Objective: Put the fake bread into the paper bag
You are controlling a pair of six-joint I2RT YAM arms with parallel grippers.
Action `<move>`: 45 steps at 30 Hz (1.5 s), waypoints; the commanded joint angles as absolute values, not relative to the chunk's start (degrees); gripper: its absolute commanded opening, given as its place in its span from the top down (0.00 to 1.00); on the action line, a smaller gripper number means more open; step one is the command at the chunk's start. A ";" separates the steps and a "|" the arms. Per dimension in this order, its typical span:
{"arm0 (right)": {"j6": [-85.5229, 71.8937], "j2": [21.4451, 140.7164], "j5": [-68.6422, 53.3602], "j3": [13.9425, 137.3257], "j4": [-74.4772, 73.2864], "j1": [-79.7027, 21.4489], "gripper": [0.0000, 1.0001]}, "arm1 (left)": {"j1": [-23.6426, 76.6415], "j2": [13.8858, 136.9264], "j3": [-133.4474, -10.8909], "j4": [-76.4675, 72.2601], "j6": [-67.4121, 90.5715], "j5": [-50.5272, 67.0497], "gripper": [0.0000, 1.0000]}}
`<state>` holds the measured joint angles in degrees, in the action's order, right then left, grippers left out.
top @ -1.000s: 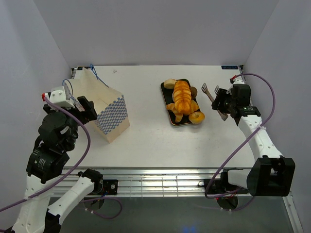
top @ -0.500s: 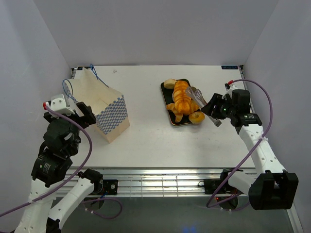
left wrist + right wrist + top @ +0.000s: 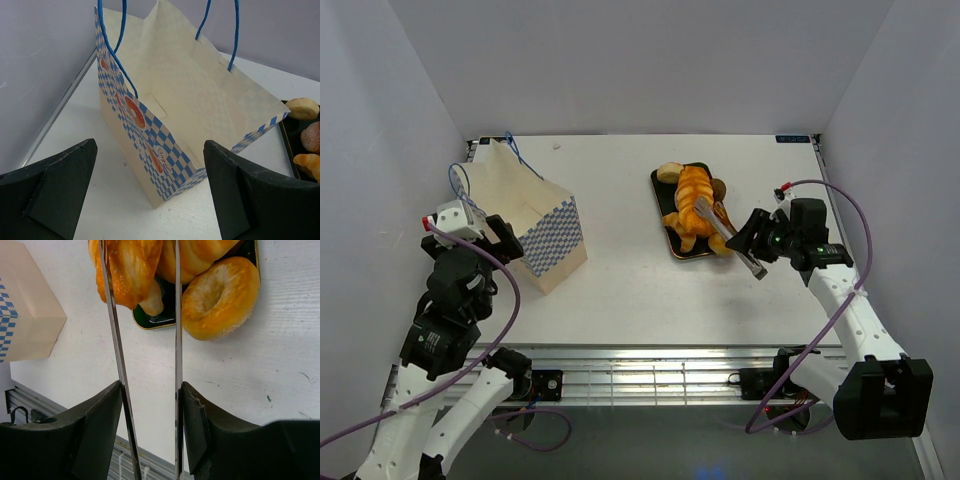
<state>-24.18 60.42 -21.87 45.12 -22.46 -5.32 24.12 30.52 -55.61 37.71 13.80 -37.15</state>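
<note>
The fake bread (image 3: 692, 205) lies heaped on a dark tray (image 3: 665, 195): a long ridged loaf (image 3: 130, 270), a round bun (image 3: 220, 297) and smaller pieces. My right gripper (image 3: 760, 235) (image 3: 150, 395) is shut on metal tongs (image 3: 725, 228). Their two blades (image 3: 112, 320) reach forward on either side of the loaf's near end; the tips are over the loaf. The paper bag (image 3: 525, 215) (image 3: 200, 100) stands upright, mouth open. My left gripper (image 3: 500, 235) (image 3: 150, 145) stands wide open just in front of the bag's checkered side, holding nothing.
The bag's blue string handles (image 3: 117, 45) hang across its mouth. More bread pieces (image 3: 302, 107) on the tray's edge (image 3: 287, 135) show at the right of the left wrist view. Side walls stand close to both arms. The bag's corner (image 3: 30, 315) shows in the right wrist view.
My right arm has swung left from beside the tray, bringing the tongs over the bread, and the blades have drawn closer together. My left arm has moved slightly down, still open.
</note>
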 commanded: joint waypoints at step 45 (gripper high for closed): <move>-15.74 60.91 -20.05 57.04 -25.31 -5.98 0.45 | 24.26 26.19 -50.98 36.39 15.20 -37.35 0.02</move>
